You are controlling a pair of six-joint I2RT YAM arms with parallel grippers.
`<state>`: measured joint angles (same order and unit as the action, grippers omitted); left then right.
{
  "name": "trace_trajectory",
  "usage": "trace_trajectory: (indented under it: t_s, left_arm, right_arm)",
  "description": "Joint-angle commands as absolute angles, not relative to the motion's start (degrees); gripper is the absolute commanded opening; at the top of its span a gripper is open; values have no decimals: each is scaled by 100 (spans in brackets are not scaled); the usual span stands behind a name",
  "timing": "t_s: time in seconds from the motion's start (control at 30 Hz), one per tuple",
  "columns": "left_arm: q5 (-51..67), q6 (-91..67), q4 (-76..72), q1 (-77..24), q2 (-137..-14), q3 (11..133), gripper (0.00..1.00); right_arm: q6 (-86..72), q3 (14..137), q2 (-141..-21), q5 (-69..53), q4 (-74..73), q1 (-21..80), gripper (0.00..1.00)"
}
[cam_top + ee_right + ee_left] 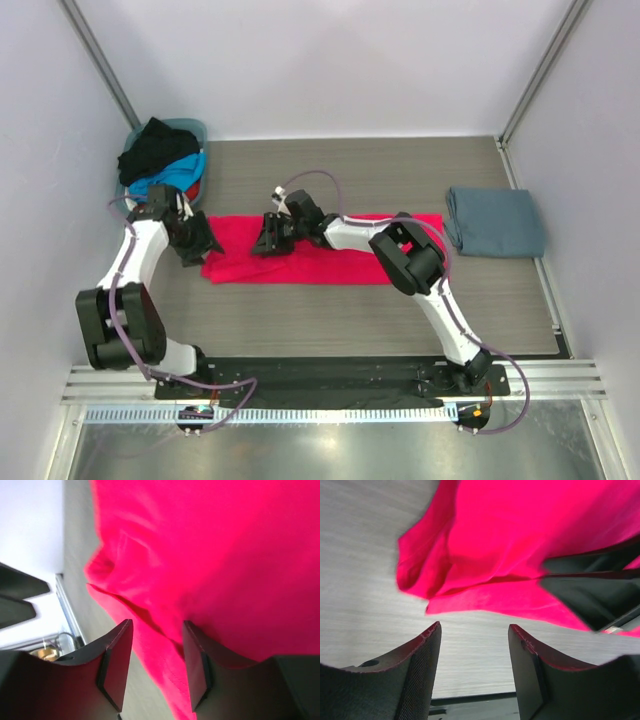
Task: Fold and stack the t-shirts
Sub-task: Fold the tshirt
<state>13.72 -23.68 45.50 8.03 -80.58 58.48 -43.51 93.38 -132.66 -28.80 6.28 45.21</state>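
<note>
Red-pink t-shirt (330, 255) lies as a long flat strip mid-table (350, 310). Left pincer (203, 245) is at its 9 o'clock end, jaws wide, only bare table between them. Right pincer (268, 240) is low over the strip's left half, jaws parted, gripping nothing. Folded grey-blue t-shirt (495, 222) lies at 3 o'clock. Basket (200, 128) at 10 o'clock holds the black t-shirt (155, 145) and blue t-shirt (180, 175).
</note>
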Motion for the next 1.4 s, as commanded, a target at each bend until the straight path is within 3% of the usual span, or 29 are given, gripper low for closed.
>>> trace_trajectory:
  t_s: [0.0, 0.3, 0.7, 0.83, 1.0, 1.2, 1.27, 1.37]
  left_arm:
    - [1826, -2531, 4395, 835, -8558, 6230, 57]
    - [2312, -2426, 3938, 782, -10053, 6627, 55]
    - [1125, -2426, 4289, 817, -10837, 7207, 51]
    - [880, -2408, 4359, 826, -10644, 7216, 51]
    - [791, -2478, 4289, 861, -10538, 7093, 50]
    - [730, -2689, 4158, 844, -10775, 7294, 38]
    - [773, -2751, 4157, 853, -10942, 7453, 30]
    - [852, -2847, 4131, 853, -11126, 7585, 28]
  right_arm:
    - [-4588, 9475, -13385, -3375, 887, 4535, 50]
    - [-4710, 8131, -12648, -3419, 1388, 4544, 49]
    - [-4615, 7427, -11796, -3261, 1425, 4632, 53]
    - [-4158, 7585, -11313, -2866, 601, 4527, 58]
    - [-3649, 7436, -10348, -1955, -534, 4114, 58]
    - [-3147, 6269, -8923, -389, -2178, 3209, 50]
    - [-3068, 5778, -8299, -150, -2600, 2866, 44]
    - [-2936, 5337, -7623, 263, -3180, 2489, 44]
